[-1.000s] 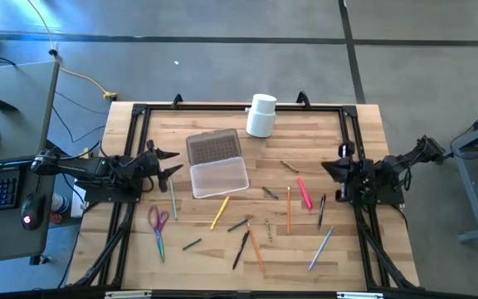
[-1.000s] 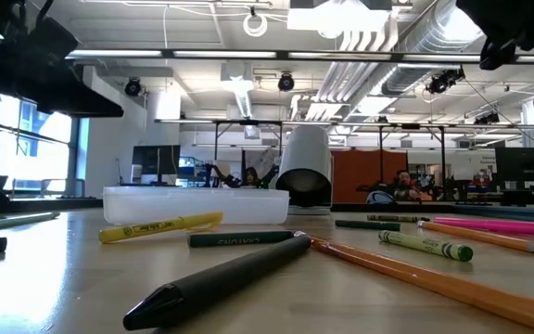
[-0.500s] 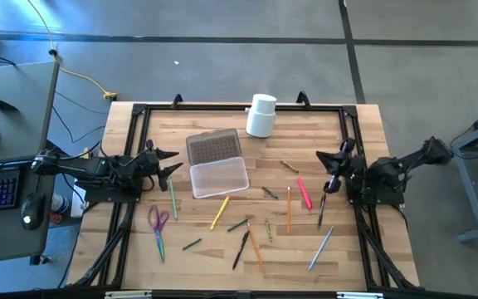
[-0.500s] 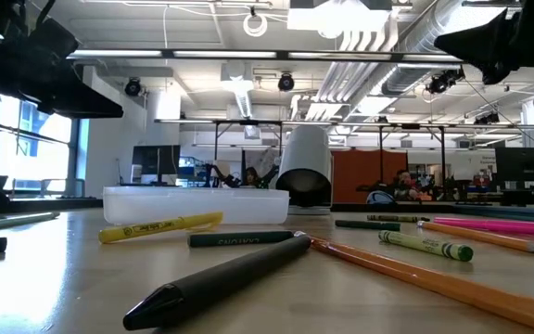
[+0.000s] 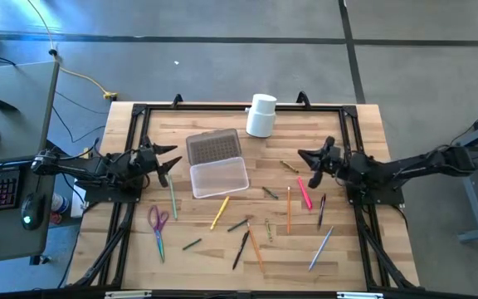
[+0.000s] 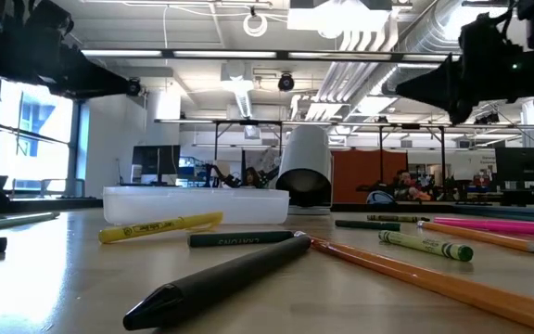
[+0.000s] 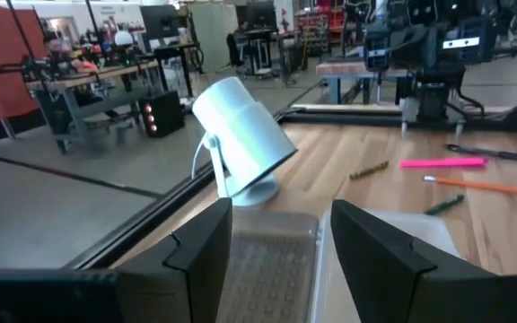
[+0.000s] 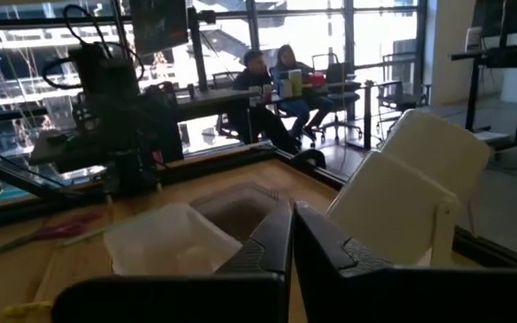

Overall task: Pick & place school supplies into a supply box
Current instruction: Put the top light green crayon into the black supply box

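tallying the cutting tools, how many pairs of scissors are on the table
1. The scissors lie on the table's left front part, handles toward the left gripper, blades pointing at the front edge. None shows elsewhere among the pens; the high view hides nothing obvious.

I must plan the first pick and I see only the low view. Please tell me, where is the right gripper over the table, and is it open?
Observer: The right gripper hangs above the pink pen on the right half of the table, and its fingers are shut with nothing between them.
Operator: Is the lid of the supply box open?
Observer: Yes. The supply box lies open, its grey lid folded flat toward the white container.
Operator: And the left gripper?
Observer: The left gripper is open, at the left edge beside the box, holding nothing.
Operator: Where are the scissors?
Observer: The scissors lie near the front left, apart from the box.
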Controlling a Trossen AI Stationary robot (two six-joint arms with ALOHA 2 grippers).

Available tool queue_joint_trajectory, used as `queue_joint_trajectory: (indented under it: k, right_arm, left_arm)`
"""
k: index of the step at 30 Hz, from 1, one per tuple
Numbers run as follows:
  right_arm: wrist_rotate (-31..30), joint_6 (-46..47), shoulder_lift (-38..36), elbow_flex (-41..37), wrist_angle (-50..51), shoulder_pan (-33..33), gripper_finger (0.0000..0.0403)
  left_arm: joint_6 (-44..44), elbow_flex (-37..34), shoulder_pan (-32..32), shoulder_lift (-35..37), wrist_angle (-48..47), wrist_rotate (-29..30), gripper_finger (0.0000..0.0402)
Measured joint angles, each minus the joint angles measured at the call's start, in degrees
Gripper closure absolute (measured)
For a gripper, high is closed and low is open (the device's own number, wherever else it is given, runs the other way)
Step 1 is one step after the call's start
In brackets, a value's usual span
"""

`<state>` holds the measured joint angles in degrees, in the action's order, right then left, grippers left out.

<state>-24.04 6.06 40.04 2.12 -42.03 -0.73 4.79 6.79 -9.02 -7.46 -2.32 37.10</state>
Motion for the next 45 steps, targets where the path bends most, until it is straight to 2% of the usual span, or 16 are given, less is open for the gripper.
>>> queue_joint_trajectory:
  k: [5,9,11,15,19,28,35,45]
  right_arm:
    - [4.7,-2.2,8.8,5.7,-0.7,1.7,0.0383]
    - [4.0,-4.6,15.7,10.8,0.5,2.4,0.0340]
    - [2.4,-2.4,18.5,12.9,2.8,2.4,0.0315]
    - [-1.6,1.4,21.7,16.3,12.8,2.4,0.0273]
    - [-2.7,1.7,23.6,17.8,26.3,2.0,0.0251]
    - [-2.7,9.7,31.6,17.5,31.5,2.9,0.0251]
    - [-2.5,12.0,41.7,17.6,27.3,4.2,0.0251]
    - [-6.2,16.9,53.0,17.9,20.8,4.1,0.0262]
  left_arm:
    - [0.1,0.0,0.0,0.0,-0.2,0.0,0.0176]
    - [-0.1,0.0,0.0,0.0,-0.4,-0.1,0.0176]
    - [-0.6,0.0,0.0,0.0,-1.0,-0.4,0.0176]
    - [-3.2,0.0,0.0,0.0,-2.1,-1.6,0.0176]
    - [-4.2,0.0,0.0,0.0,-3.0,-1.7,0.0176]
    - [-6.5,0.0,0.0,0.0,-3.6,-1.7,0.0176]
    - [-6.8,0.0,0.0,0.0,-3.7,-1.7,0.0176]
    - [-6.6,0.0,0.0,0.0,-3.7,-1.7,0.0176]
